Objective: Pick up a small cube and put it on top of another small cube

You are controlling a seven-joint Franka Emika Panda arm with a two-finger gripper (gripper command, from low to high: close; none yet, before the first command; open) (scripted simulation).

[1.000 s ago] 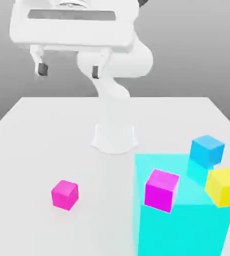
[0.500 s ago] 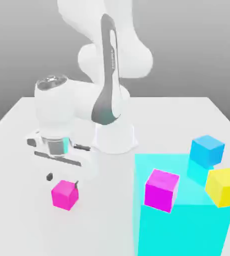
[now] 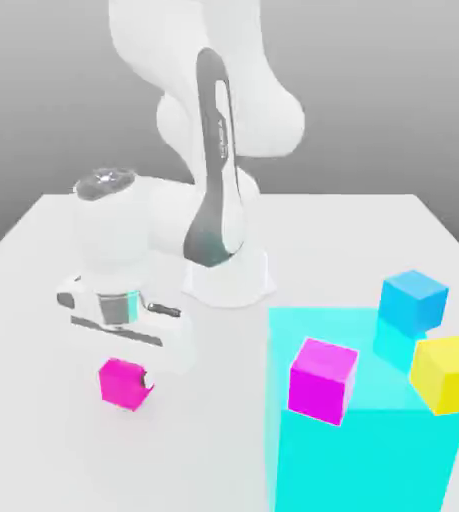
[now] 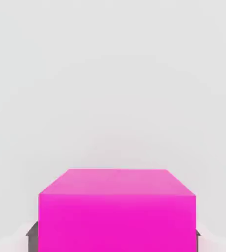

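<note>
Nearest, the big cyan block was seen, w/ the magenta cube and yellow cube by its near top edge. The hot-pink cube was seen well apart from the block, toward the exterior view's left, between the pads of the tool; it was gripped on two opposite sides, w/ no long axis to be matched. Whether the tabletop was still touched couldn't be told. Next, prob. a lift, then a carry blockward, was called for. Farther back, the blue cube was seen by the block's far side.
</note>
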